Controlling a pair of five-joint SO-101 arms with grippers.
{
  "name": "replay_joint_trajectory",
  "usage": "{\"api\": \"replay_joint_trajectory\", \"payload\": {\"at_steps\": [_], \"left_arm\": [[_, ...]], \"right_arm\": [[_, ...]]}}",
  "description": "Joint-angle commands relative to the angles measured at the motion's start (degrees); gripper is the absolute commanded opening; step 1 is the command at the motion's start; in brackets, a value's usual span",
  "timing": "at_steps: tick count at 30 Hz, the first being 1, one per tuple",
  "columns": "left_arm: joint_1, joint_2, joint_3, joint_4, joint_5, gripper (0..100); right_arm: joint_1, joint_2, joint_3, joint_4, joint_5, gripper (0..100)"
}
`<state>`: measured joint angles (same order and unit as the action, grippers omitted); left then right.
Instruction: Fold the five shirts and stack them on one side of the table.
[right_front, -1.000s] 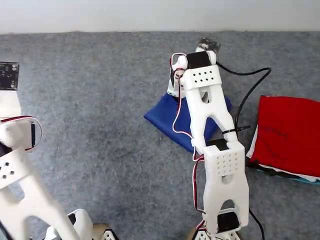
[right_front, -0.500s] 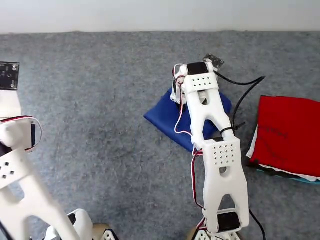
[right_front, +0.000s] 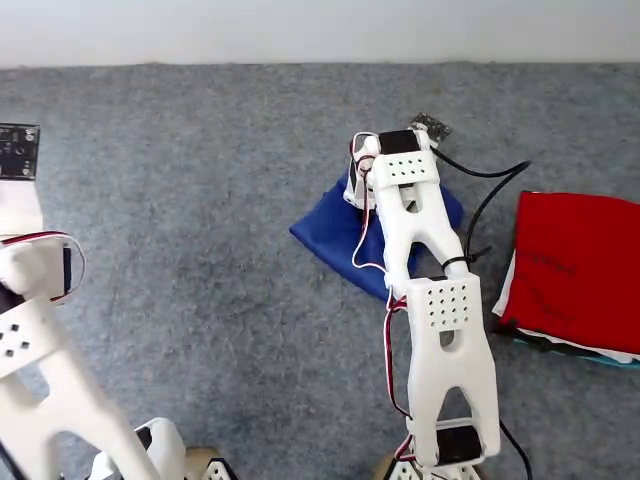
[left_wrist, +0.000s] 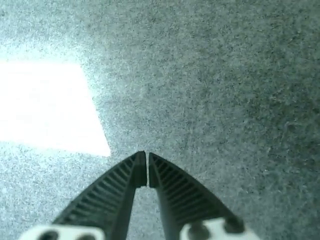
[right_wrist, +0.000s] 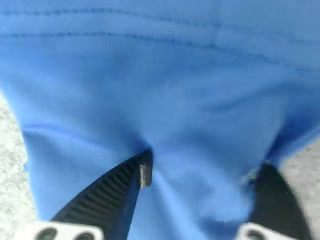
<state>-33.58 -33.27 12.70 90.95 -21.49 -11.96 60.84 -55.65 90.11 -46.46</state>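
blue shirt: folded into a small slanted packet, flat on the grey surface, apart from the other shirts.
right hand: straight above the blue shirt and pressed down into it; spread wide, one finger sunk in a crease, cloth bulging up between the two; nothing clamped yet.
right arm: stretched over the near half of the blue shirt, hiding its middle from above.
pile: to the right of the blue shirt, near but not touching; red shirt on top, with pale, dark and teal edges peeking out beneath; number of layers not countable.
left hand: well to the left of the blue shirt, closed tip to tip on nothing, above bare grey surface.
left arm: far left of the blue shirt, clear of all cloth.
step in hand: by the look of it, taking hold of the last folded shirt for the carry to the pile.
next move: probably a firm closing on a pinch deep enough to catch every layer, then a lift, a short carry to the right and a square landing on the red shirt.
risk: with too shallow a pinch, likely only the top layer raised and the fold falling open.
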Motion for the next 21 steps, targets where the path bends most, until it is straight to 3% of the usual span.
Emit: {"api": "replay_joint_trajectory", "payload": {"at_steps": [1, 5, 11, 15, 21], "left_arm": [[-0.2, -1.1, -0.3, -0.7, -0.4, 1], [-0.3, -1.1, -0.3, -0.5, -0.4, 1], [-0.3, -1.1, -0.3, -0.5, -0.4, 1], [-0.3, -1.1, -0.3, -0.4, -0.2, 1], [-0.3, -1.1, -0.3, -0.6, -0.4, 1]], "right_arm": [[2.1, 1.0, -0.3, 0.0, 2.0, 3.6], [2.4, 0.3, -0.4, 1.5, 5.4, 1.1], [3.8, -4.6, -7.3, 13.1, 14.2, 0.9], [6.8, -11.9, -7.8, 12.9, 22.5, 0.9], [10.9, -26.7, -2.3, 12.9, 25.4, 0.8]]}}
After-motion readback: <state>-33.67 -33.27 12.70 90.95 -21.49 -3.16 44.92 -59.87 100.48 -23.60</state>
